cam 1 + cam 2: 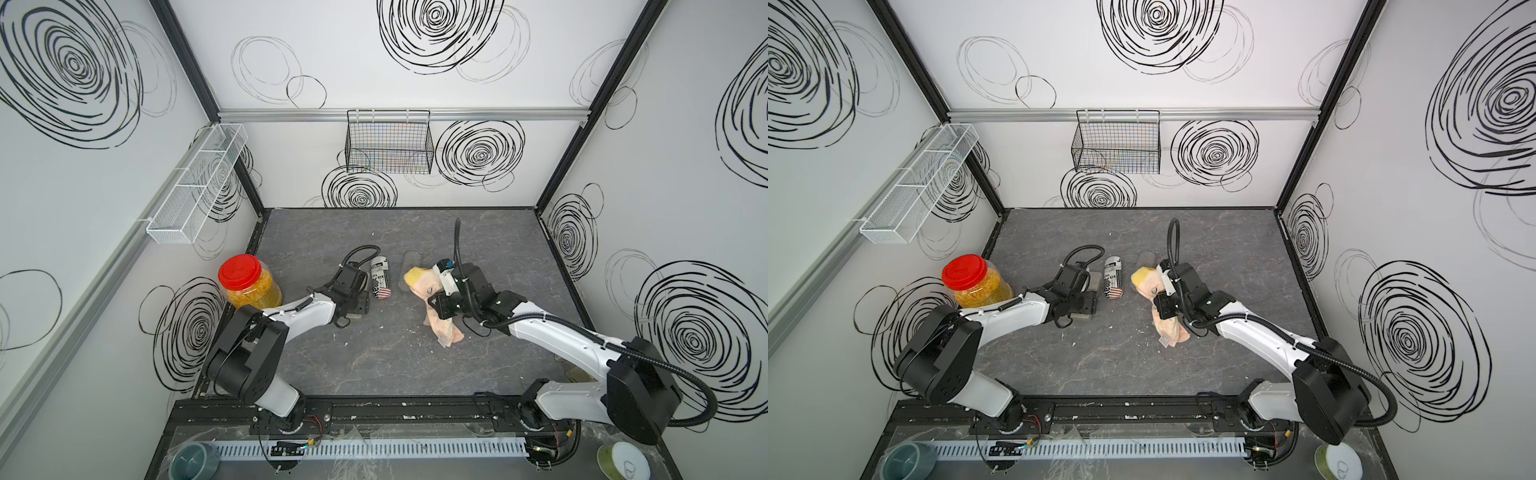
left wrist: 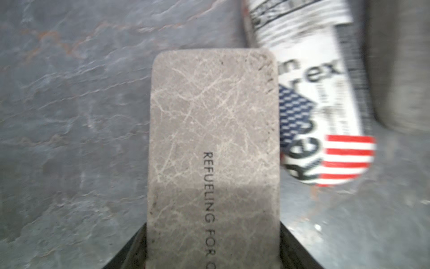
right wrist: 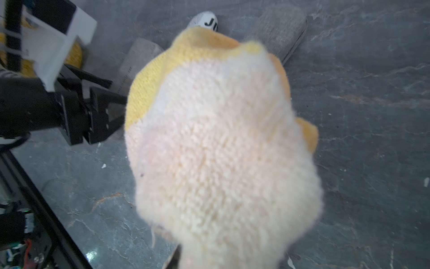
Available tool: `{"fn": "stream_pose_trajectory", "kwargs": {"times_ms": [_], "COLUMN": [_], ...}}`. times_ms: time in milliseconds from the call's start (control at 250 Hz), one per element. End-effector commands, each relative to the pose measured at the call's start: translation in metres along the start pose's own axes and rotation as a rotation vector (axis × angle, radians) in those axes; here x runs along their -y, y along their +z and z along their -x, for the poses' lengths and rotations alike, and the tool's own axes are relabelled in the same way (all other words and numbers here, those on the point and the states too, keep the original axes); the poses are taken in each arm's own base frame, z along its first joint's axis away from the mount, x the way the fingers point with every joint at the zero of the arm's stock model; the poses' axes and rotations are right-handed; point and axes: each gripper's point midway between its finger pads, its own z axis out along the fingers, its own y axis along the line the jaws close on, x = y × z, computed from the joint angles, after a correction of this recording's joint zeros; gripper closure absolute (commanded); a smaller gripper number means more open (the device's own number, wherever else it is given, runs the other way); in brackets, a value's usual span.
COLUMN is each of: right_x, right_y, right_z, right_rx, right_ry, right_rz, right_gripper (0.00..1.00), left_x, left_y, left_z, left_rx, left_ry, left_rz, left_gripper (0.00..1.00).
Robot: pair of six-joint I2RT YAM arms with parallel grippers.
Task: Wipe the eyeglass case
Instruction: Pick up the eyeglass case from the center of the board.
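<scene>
Left claw (image 1: 360,305): just left of centre in both top views, pointing down at the slate-grey worktop (image 1: 374,365). In the left wrist view its two dark fingers (image 2: 130,251) sit against the long sides of the grey eyeglass case (image 2: 214,121), so the claw is closed on it. The case lies level, scuffed face up, printed "REFUELING FOR" (the rest of the line is cut by the frame edge). I cannot tell whether it rests on the worktop or hangs just clear of it.

Newspaper-print case (image 1: 380,277): close alongside the grey one, on its right in the top views, with its flag-striped end toward the bottom of the frame. Contact between the two is not clear.

Felt case (image 1: 409,262): further right, with its lower end hidden behind the cloth.

Right claw (image 1: 430,291): right of centre, clamped on a bunched cloth (image 3: 223,144) of pale pink terry with a yellow patch. The fingers are mostly buried in it. The cloth is apart from the grey eyeglass case, and the newspaper-print case lies between them. The cloth's tail trails toward the lower right.

Jar (image 1: 249,282): red lid, orange-yellow contents, at the worktop's left edge beside the left arm.
</scene>
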Motion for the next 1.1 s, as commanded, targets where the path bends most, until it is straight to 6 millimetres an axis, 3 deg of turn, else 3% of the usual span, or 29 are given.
{"fn": "stream_pose_trajectory", "kwargs": {"times_ms": [0,104,256,515,591,867,1099], "right_x": [-0.016,-0.009,-0.006,-0.003,-0.004,-0.003,-0.004], "right_y": [-0.015,-0.014,-0.014,-0.01,-0.012,-0.007,-0.004], "right_z": [0.019,0.016,0.007,0.001,0.006,-0.008,-0.009], "right_rx": [0.063,0.045,0.034,0.019,0.029,-0.006,-0.007], "right_ry": [0.013,0.011,0.018,0.018,0.015,-0.01,-0.019], "right_rz": [0.111,0.077,0.07,0.058,0.058,0.02,0.011], "right_gripper": [0.81,0.8,0.8,0.8,0.79,0.76,0.76], "left_x": [0.028,0.014,-0.006,-0.008,-0.006,-0.009,-0.018], "left_y": [-0.016,-0.01,-0.018,-0.01,-0.007,-0.009,-0.017], "left_z": [0.028,0.015,-0.006,-0.034,-0.038,-0.044,-0.052], "left_rx": [0.094,0.031,0.009,-0.055,-0.07,-0.08,-0.091], "left_ry": [0.07,0.05,0.013,-0.006,-0.009,-0.018,-0.034], "left_rz": [-0.075,0.008,0.097,0.076,0.068,0.069,0.082], "left_gripper": [0.32,0.32,0.31,0.29,0.28,0.15,0.17]}}
